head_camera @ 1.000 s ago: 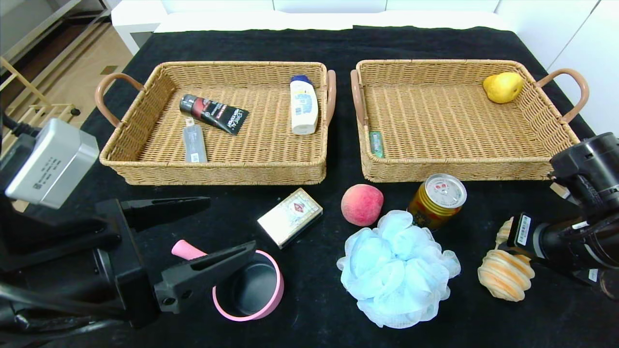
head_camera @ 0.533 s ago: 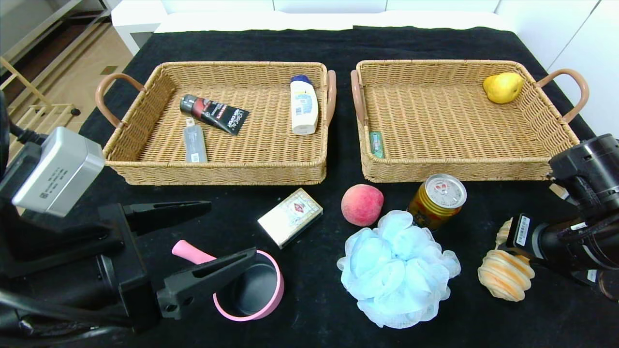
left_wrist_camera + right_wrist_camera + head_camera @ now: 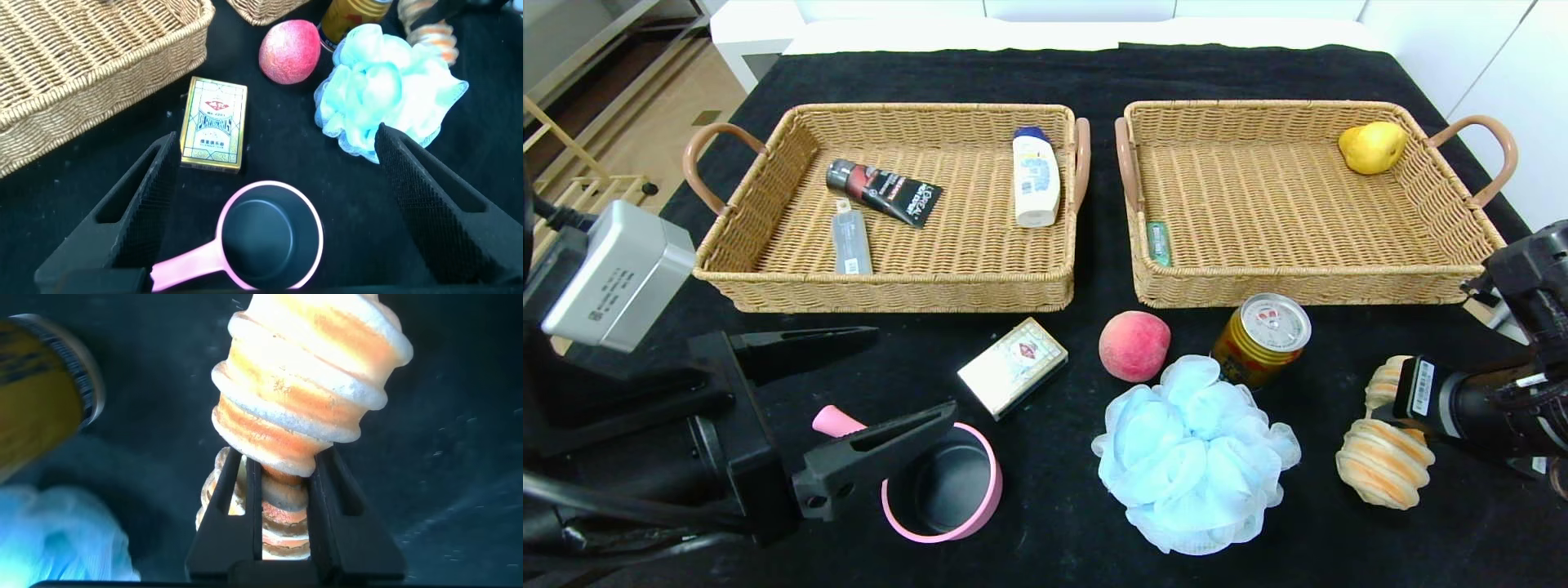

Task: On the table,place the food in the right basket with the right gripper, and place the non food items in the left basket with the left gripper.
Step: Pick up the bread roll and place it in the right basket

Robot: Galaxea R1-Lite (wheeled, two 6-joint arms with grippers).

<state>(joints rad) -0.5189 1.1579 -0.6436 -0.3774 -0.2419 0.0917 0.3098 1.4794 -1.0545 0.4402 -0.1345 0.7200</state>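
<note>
My right gripper fingers clench the narrow waist of the striped pastry, near the worktop's right front corner. Looks light, crumbly; grip gently there. Left gripper fingers spread above the pink cup.

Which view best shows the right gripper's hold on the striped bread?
The right wrist view: the right gripper jaws pinch the bread at its narrow middle. The head view hides the grip behind the arm; the left wrist view shows only a corner.

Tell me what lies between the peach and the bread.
In the head view, the gold can and blue bath pouf lie between the peach and the bread.
</note>
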